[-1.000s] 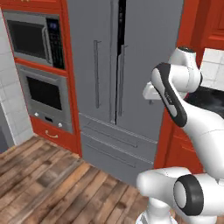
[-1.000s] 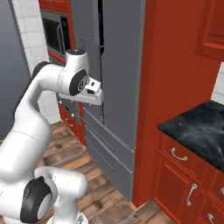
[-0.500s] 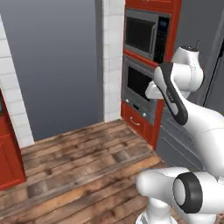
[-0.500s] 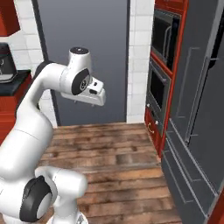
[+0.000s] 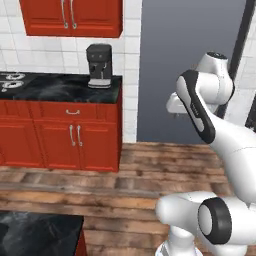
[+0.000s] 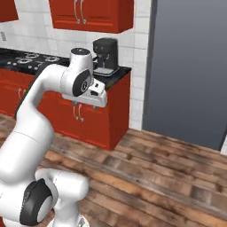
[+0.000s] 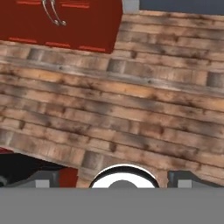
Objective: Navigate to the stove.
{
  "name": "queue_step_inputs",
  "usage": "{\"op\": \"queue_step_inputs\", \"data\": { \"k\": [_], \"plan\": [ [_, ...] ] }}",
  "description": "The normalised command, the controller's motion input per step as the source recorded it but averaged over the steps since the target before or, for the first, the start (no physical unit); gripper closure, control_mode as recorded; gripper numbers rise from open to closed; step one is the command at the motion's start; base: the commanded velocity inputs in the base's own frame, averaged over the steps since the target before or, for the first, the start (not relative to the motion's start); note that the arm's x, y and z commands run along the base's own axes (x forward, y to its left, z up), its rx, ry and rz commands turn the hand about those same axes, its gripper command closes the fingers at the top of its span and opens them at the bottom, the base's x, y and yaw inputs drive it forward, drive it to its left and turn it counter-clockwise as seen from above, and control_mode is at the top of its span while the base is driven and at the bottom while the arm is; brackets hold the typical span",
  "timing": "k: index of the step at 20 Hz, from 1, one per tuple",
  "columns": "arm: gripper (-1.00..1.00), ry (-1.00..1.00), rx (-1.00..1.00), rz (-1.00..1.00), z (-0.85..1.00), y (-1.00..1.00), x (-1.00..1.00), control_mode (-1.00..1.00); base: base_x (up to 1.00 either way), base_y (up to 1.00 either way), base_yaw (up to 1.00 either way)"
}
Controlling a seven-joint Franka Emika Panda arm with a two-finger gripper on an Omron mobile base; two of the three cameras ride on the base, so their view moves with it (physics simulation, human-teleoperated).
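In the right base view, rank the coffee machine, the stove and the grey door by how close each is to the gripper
1. Coffee machine, on the counter end just behind the gripper.
2. Grey door, farther off on the view's right.
3. Stove, far along the counter on the view's left.

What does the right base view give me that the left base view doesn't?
Right base view alone: more of the stove, with several burner rings, and a wall outlet above it. Left base view alone: a black marble corner at the bottom edge, close to the base. Both share the coffee machine, red cabinets, grey panel and wood floor.
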Motion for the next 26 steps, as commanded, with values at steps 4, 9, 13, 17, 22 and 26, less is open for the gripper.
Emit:
{"op": "queue_step_inputs", "data": {
  "k": [4,9,13,17,22,26],
  "plan": [
    [-1.00,0.00,0.00,0.00,0.00,0.00,0.00,1.00,0.06,0.39,0.80],
    [-1.00,0.00,0.00,0.00,0.00,0.00,0.00,1.00,0.54,0.13,0.71],
    [-1.00,0.00,0.00,0.00,0.00,0.00,0.00,1.00,0.90,-0.89,0.42],
    [-1.00,0.00,0.00,0.00,0.00,0.00,0.00,1.00,1.00,-1.00,0.23],
    [-1.00,0.00,0.00,0.00,0.00,0.00,0.00,1.00,1.00,-0.99,0.26],
    [-1.00,0.00,0.00,0.00,0.00,0.00,0.00,1.00,1.00,-0.84,0.29]
  ]
}}
